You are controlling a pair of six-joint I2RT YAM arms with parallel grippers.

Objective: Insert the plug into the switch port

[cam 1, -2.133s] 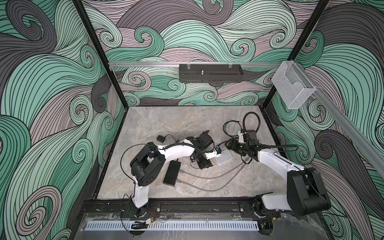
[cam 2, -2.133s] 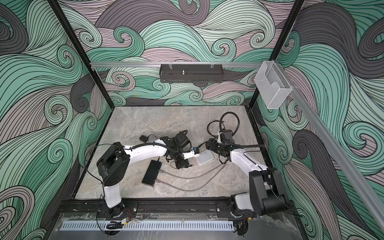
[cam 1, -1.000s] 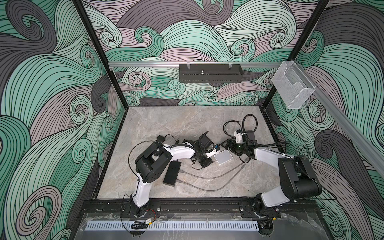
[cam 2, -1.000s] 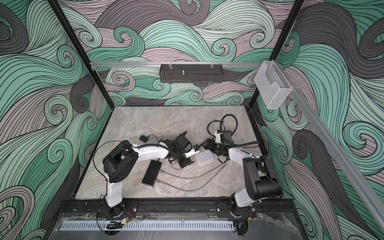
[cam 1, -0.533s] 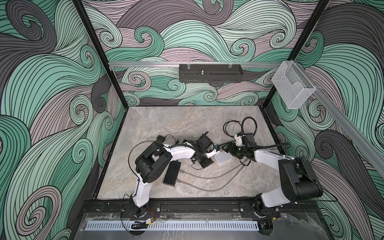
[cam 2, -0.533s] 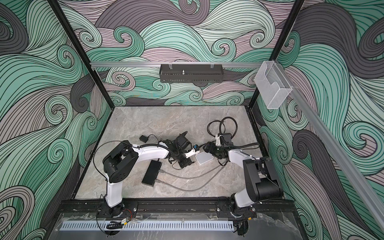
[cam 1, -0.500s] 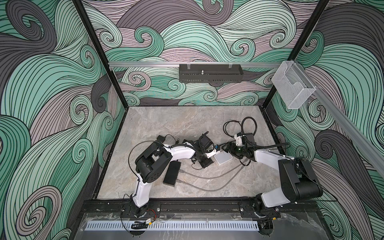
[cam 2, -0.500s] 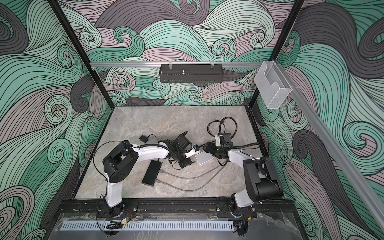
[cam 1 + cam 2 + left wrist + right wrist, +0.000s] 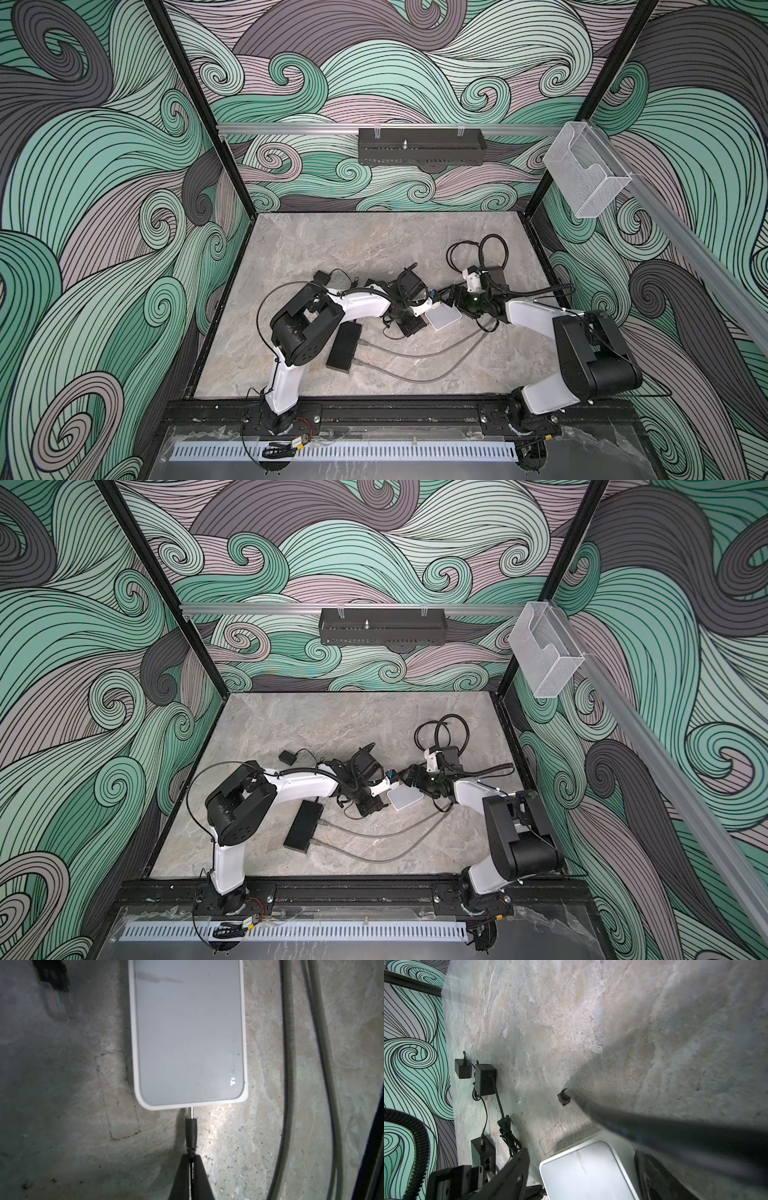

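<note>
plug [image 9: 191,1129] at switch [image 9: 187,1032] edge, seemingly touching

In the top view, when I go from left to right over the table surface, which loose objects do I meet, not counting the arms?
In order: flat black box → white switch → coiled black cable. The small black adapter overlaps the box's span, so it is left out.

Twin high overhead views of the table [image 9: 332,249]; both wrist cameras close above the switch [image 9: 187,1032].
</note>
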